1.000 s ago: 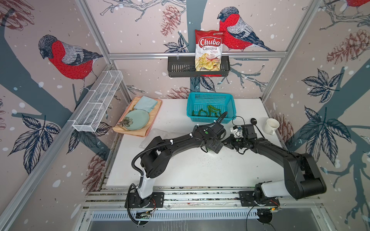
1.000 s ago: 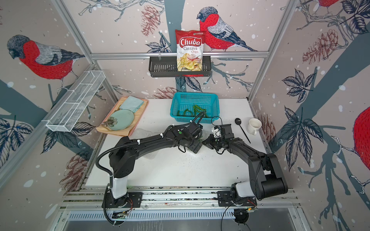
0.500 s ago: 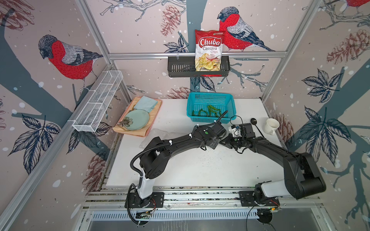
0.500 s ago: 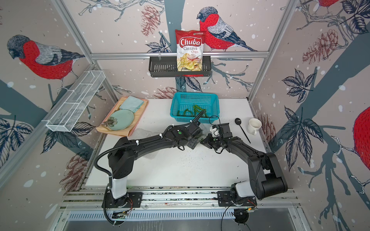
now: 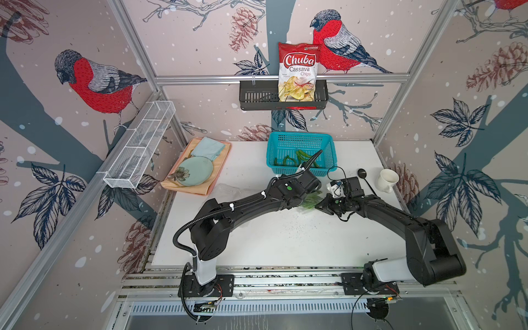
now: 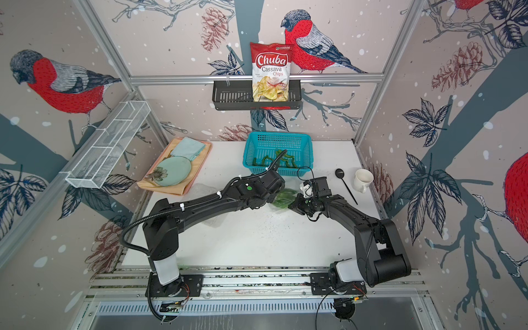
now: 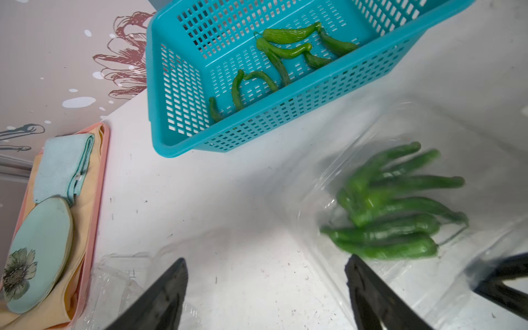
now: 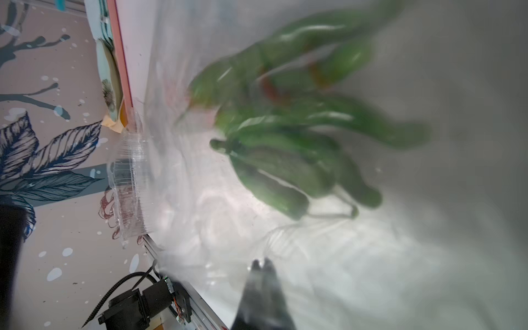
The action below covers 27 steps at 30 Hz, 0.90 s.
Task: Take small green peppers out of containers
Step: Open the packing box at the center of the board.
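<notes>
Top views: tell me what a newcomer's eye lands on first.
The red Chuba chips bag in the rack on the back wall. Then the turquoise basket at the rear of the table, and the left arm and right arm meeting mid-table at a clear container of green peppers.

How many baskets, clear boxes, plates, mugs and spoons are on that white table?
turquoise basket: 1
clear containers: 2
green plate: 1
white mug: 1
black spoon: 1
Total: 6
</notes>
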Motion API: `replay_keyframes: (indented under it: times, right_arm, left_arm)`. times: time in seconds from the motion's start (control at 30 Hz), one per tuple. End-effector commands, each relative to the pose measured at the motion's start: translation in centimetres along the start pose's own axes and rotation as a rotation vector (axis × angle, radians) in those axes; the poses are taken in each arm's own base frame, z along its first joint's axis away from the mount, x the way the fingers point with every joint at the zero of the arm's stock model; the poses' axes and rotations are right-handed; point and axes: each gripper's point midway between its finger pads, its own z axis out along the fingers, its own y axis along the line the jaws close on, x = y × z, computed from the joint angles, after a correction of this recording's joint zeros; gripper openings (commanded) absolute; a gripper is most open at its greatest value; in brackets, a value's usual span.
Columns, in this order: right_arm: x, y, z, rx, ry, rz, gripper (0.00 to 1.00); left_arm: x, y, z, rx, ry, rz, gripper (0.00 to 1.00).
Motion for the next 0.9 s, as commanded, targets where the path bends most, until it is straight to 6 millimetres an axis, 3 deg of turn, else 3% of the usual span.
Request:
replay_keyframes:
  times: [0.0,0.2,0.3,0.43,0.63,0.87]
  right_arm:
    - [0.8,-0.7,-0.4,0.035,0.026,-0.039,0.00]
    - [1.0,-0.8,-1.4,0.022,0.008,-0.057,0.00]
    - [0.9,-0.8,-1.8,0.006,-0.004,-0.058,0.00]
    - [0.4,0.0,-2.5,-0.026,-0.023,-0.072,0.00]
    - [0.3,0.5,-3.1,-0.052,-0.016,-0.086,0.00]
    - [0.0,1.3,-3.3,-0.089,-0.016,-0.087,0.00]
  left_arm:
    - [-1.0,1.6,-0.9,-0.041,-0.020,-0.066,0.84]
    - [-1.9,1.9,-1.2,0.046,-0.002,-0.137,0.86]
    - [-1.9,1.0,-1.5,0.148,0.022,-0.142,0.91]
    - [-1.5,-2.5,-2.6,0.356,0.074,-0.076,0.99]
    - [0.3,-7.6,-4.6,0.553,0.126,0.053,0.99]
    - [2.4,-9.6,-5.6,0.620,0.156,0.194,0.99]
